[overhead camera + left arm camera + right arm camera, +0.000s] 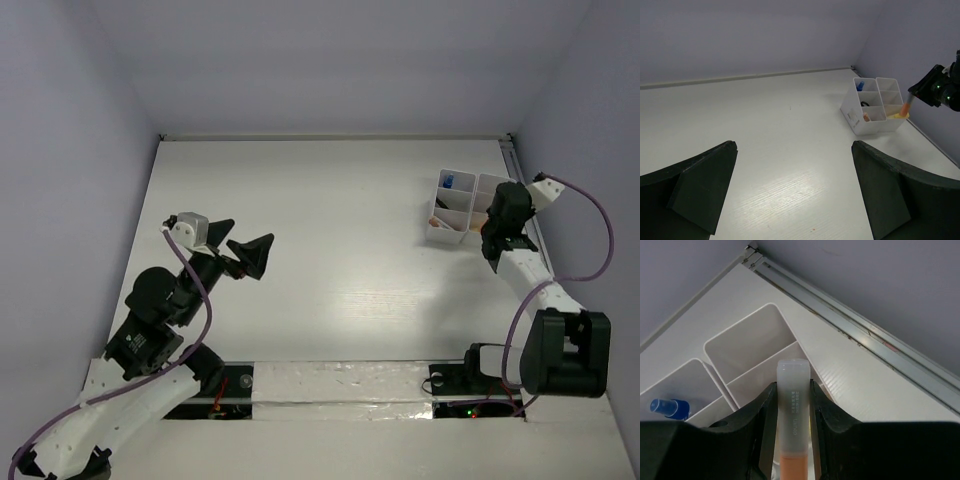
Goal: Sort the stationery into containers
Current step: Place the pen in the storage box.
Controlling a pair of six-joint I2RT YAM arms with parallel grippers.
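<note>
In the right wrist view the lower end of the orange marker runs off the bottom edge. The dark fingers of the right gripper cover part of the white organizer tray. Only the cap of the blue-capped tube peeks out. From above I can't make out that gripper's tips or the marker, because the right arm sits over them. In the left wrist view the tray holds a few small bits that are too tiny for me to name, and the left gripper is cut off at the bottom.

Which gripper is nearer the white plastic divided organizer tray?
Right. The right gripper hangs at the white plastic organizer tray, clamping an orange clear-capped marker; the open left gripper sits far across the table.
</note>
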